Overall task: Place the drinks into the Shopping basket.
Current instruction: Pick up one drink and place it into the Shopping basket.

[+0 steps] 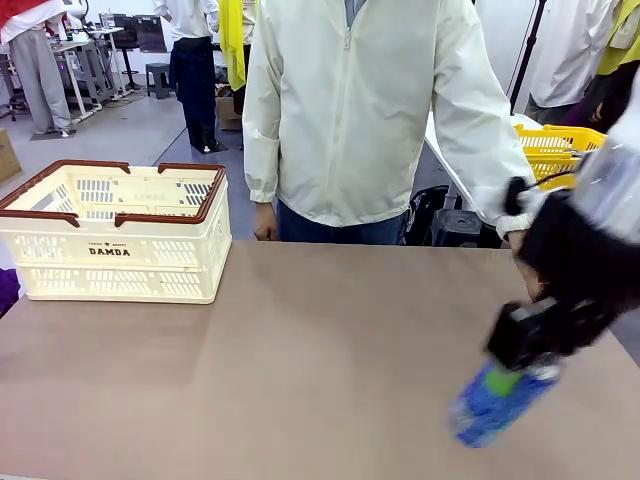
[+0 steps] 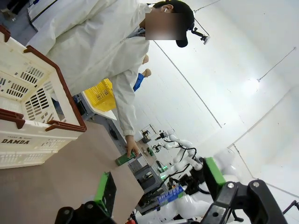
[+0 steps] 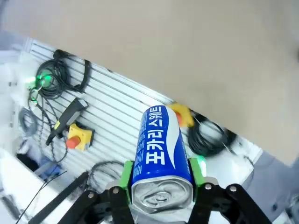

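My right gripper [image 1: 518,368] is shut on a blue drinks can [image 1: 493,405] with white lettering, held tilted well above the table's right front part; motion blurs it. In the right wrist view the can [image 3: 161,149] sits between the green pads [image 3: 125,173], silver top toward the camera. The cream Shopping basket [image 1: 110,262] with its brown-red rim stands at the table's far left. My left gripper [image 2: 159,186] is open and holds nothing, with the basket [image 2: 28,140] off to its left. The person's hand [image 2: 131,144] rests on a green can [image 2: 126,158] at the table's far edge.
A person in a white jacket [image 1: 350,110] stands at the far side, one arm reaching toward my right arm. A yellow mesh basket [image 1: 555,150] sits behind on the right. Below the table's edge lie cables and a yellow stop button [image 3: 77,137].
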`<state>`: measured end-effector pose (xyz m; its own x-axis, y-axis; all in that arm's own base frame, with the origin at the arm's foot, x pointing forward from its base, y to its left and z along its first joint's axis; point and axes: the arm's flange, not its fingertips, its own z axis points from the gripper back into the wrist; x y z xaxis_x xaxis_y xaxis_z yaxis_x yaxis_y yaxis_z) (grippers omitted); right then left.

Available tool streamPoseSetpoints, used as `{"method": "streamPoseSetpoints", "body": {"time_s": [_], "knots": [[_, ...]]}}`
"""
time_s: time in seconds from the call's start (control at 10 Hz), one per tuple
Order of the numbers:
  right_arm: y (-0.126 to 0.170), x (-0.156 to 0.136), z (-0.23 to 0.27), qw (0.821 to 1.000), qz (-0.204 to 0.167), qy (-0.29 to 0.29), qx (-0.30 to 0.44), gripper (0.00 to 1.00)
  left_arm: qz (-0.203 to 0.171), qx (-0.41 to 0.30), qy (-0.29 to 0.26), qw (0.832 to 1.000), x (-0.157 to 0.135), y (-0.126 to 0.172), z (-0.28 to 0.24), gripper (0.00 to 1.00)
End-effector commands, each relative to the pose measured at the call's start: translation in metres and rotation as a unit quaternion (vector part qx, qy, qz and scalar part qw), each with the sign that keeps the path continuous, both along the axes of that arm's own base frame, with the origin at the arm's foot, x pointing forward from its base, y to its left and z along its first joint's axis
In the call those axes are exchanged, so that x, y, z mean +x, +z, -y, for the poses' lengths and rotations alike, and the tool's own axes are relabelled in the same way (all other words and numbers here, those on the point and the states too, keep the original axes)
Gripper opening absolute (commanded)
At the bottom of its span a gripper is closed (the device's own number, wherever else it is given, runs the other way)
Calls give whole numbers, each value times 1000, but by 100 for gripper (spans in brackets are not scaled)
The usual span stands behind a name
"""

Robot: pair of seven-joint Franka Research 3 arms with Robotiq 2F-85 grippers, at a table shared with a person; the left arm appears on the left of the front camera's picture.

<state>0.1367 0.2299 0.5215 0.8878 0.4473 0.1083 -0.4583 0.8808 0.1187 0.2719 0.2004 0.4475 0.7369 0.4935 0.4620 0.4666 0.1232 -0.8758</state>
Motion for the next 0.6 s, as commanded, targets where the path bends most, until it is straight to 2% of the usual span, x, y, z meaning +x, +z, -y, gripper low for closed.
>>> {"method": "streamPoseSetpoints", "body": {"time_s": [0.0,0.2,0.3,0.5], "knots": [[-33,36,-109,997,60,50,1,0,-1,-13,1,1000,-1,5,0,100],[-33,41,-171,992,78,98,22,0,-1,-13,1,1000,-1,5,0,100],[-36,44,-174,991,72,109,7,0,-1,-13,1,1000,-1,5,0,100],[-39,61,-141,996,13,83,17,0,-1,-13,1,1000,-1,5,0,100]]}}
